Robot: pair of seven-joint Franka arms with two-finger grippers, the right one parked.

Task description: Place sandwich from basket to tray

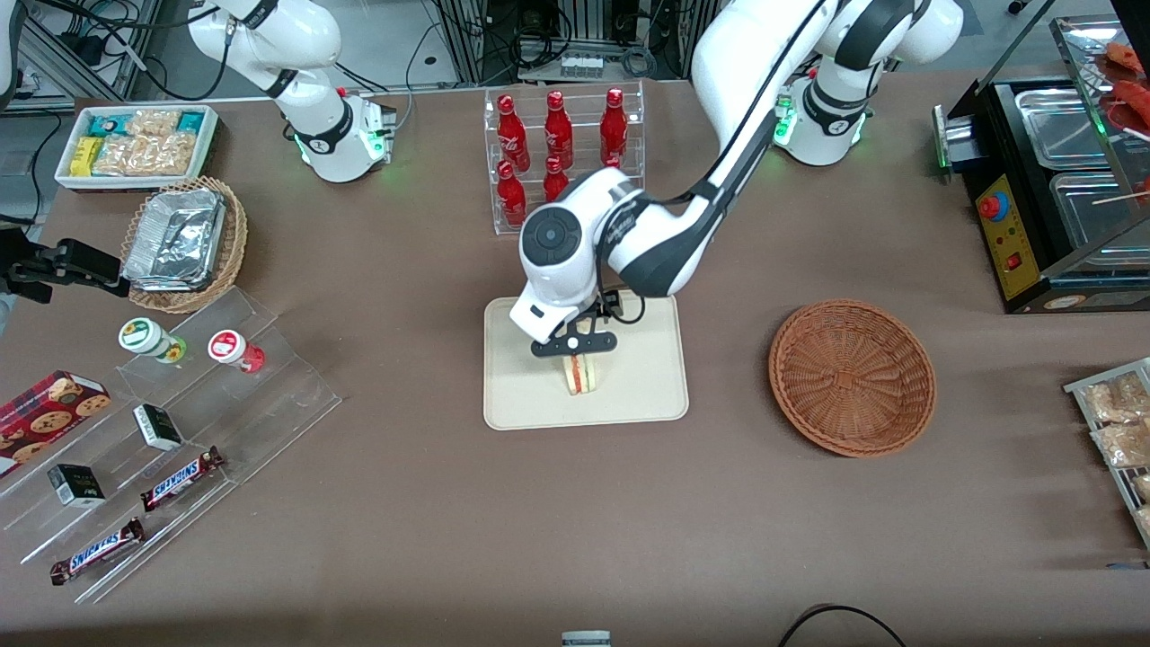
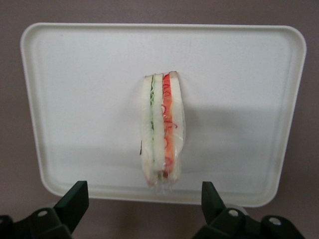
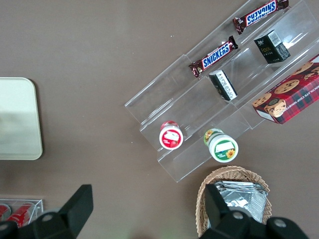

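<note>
Standing on its edge on the tray (image 1: pixel 647 377) — the sandwich (image 1: pixel 581 375), red, white and green stripes up. Just above it, a bit farther from the front camera, the claw (image 1: pixel 575 346): wide open, fingers (image 2: pixel 75 196) apart on each side, not touching the bread. Beside the tray, toward the working arm's end of the counter (image 1: pixel 449 539), the round brown basket (image 1: pixel 851 377) — nothing in it. Farther back, a clear rack of red bottles (image 1: pixel 559 135). Toward the parked arm's end, a tan wicker basket (image 1: pixel 229 252) holding foil trays (image 1: pixel 175 238), and a white bin (image 1: pixel 211 135) full of snack packets.
</note>
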